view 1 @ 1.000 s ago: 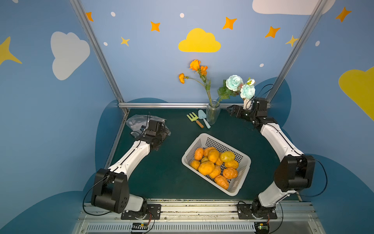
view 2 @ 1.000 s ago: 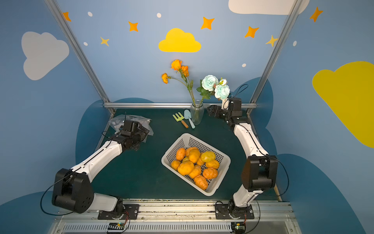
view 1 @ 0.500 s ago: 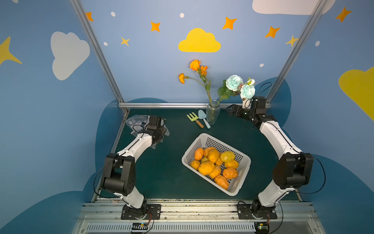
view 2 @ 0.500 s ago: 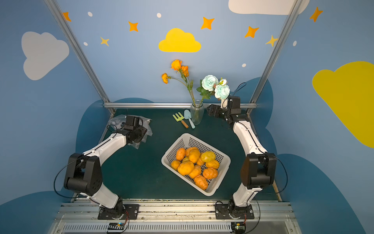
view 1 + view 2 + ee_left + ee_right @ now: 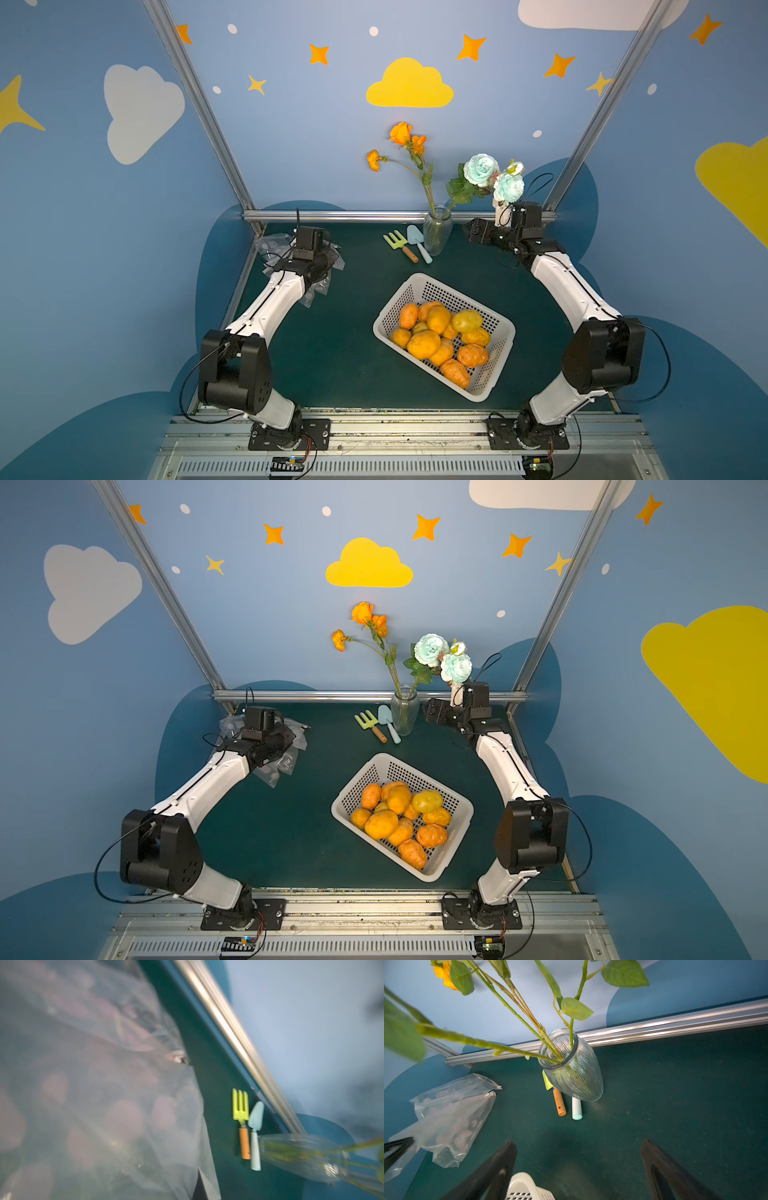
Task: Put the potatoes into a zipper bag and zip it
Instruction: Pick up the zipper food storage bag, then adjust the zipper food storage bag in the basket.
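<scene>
- Two end effectors sit at the far side of the green counter (image 5: 332,357), as we see in both top views.
- We see the potatoes (image 5: 440,336), orange and yellow, heaped in a white basket (image 5: 419,279) toward the counter's right half, none bagged.
- We find the zipper bag (image 5: 282,764), clear and crumpled, in the far left corner, well apart from the basket.
- The left end effector (image 5: 406,1142) is clamped narrow on the bag's plastic; its own camera is mostly filled with blurred film.
- The right end effector (image 5: 578,1147) stands wide and empty above bare counter, near a glass vase (image 5: 436,232) with a toy fork (image 5: 397,243) and trowel (image 5: 417,247) beside it.
</scene>
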Controlling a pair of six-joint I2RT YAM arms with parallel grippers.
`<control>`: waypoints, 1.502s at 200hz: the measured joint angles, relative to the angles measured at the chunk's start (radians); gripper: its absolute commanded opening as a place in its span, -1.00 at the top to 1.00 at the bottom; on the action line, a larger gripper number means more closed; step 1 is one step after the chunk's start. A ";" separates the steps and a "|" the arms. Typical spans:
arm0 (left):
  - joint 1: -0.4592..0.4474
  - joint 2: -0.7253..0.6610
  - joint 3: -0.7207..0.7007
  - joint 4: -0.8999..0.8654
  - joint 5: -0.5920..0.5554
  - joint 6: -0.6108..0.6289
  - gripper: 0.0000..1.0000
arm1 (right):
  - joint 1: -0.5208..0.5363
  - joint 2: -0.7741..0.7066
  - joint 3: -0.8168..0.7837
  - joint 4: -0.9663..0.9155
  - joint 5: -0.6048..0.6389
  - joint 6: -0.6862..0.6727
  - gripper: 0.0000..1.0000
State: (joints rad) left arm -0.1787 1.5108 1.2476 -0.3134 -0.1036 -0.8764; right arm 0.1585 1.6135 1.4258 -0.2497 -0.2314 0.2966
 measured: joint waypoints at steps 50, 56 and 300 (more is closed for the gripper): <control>-0.167 -0.119 0.093 0.043 0.246 0.295 0.96 | 0.002 -0.204 -0.157 0.080 0.082 0.065 -0.90; -0.193 -0.134 0.092 0.043 0.266 0.325 0.96 | 0.001 -0.224 -0.171 0.090 0.083 0.075 -0.90; -0.526 -0.637 -0.866 0.512 0.596 0.483 0.96 | 0.258 -0.942 -0.881 0.021 -0.051 0.529 -0.91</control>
State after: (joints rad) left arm -0.7052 0.8734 0.3820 0.1986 0.4923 -0.3935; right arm 0.4164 0.6712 0.5449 -0.2291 -0.2825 0.8253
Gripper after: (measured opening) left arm 0.047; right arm 0.965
